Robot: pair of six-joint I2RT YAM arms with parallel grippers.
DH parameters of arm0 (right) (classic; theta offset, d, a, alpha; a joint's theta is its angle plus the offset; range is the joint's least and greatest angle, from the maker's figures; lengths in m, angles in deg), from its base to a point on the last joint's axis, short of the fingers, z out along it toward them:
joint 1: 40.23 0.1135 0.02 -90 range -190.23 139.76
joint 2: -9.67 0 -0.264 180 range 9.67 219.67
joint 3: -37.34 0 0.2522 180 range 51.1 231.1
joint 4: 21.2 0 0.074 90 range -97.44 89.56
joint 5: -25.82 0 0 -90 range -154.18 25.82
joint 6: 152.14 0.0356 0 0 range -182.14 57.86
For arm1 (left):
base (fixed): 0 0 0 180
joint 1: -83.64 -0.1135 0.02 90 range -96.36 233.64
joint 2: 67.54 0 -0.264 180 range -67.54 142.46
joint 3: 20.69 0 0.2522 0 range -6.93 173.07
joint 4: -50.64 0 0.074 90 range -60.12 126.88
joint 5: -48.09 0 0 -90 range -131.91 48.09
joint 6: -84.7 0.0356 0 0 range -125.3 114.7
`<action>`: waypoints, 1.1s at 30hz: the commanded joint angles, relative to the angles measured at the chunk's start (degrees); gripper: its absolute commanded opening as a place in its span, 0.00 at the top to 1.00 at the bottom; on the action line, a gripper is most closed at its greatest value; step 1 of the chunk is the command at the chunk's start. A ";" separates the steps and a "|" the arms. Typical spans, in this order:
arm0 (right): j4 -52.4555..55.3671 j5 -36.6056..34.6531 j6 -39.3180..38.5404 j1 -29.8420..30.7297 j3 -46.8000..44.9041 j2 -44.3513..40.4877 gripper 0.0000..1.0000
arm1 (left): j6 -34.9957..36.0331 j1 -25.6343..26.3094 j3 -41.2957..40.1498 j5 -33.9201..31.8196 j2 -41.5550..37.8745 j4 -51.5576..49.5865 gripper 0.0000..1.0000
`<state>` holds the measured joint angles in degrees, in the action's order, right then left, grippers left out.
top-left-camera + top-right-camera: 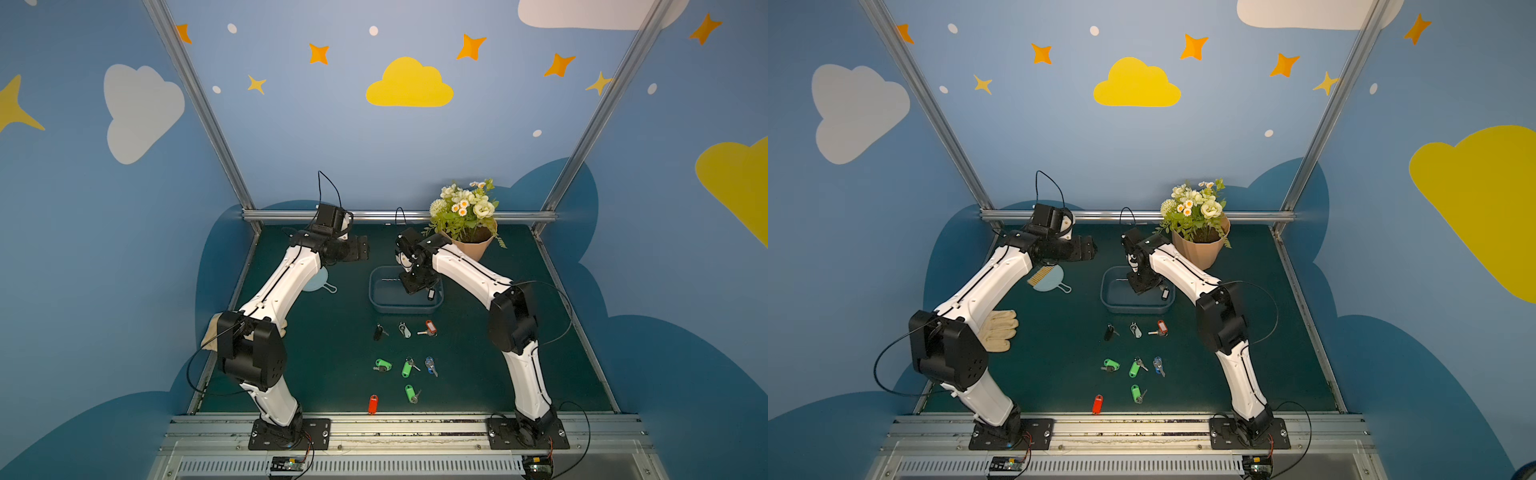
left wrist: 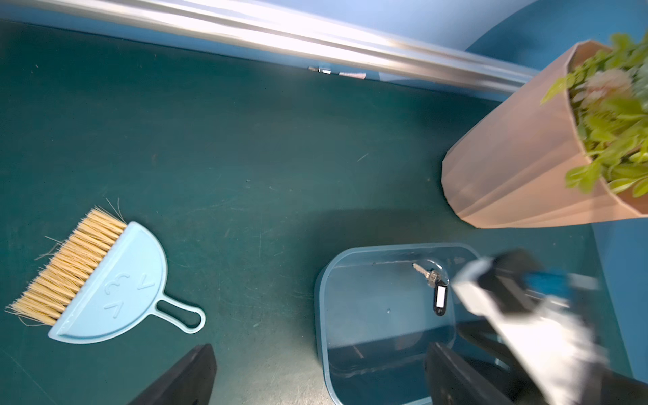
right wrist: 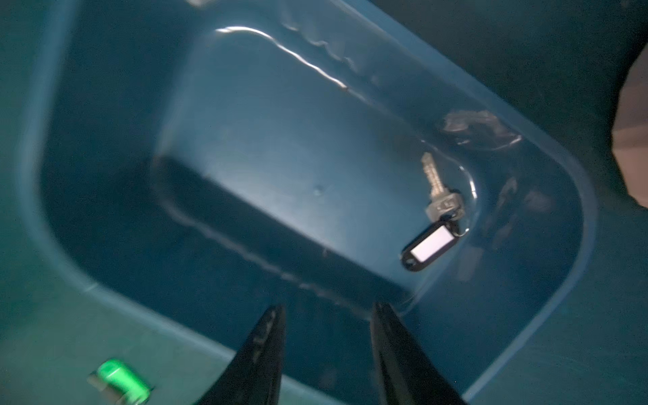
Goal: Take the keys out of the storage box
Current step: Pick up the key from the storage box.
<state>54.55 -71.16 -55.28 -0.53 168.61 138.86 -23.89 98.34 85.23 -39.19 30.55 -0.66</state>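
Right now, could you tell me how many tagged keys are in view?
9. One black-tagged key lies in the storage box. Eight lie on the mat: black, grey, red; green, green, blue; nearest the robot, red, green. More may hide under the right arm.

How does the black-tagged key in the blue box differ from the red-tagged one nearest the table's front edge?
The black-tagged key lies in a corner of the storage box; the red-tagged key lies on the green table. The black tag carries a white label; the red tag looks all red. The black-tagged key's metal blade shows; the red-tagged key shows only its tag. Both tags are oval.
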 commanded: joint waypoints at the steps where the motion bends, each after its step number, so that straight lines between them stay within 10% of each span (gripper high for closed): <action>1: 5.70 -11.29 0.66 -0.66 6.66 3.66 0.56 | -0.05 -0.42 2.33 0.18 1.33 -1.84 0.01; 33: 6.30 -11.17 4.09 -4.55 7.63 13.29 0.64 | 1.71 -1.96 8.39 1.06 6.17 -4.82 0.01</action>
<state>59.98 -83.51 -51.81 -4.75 176.65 151.08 -23.41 96.70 92.60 -38.45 36.45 -4.29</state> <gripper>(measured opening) 0.374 0.989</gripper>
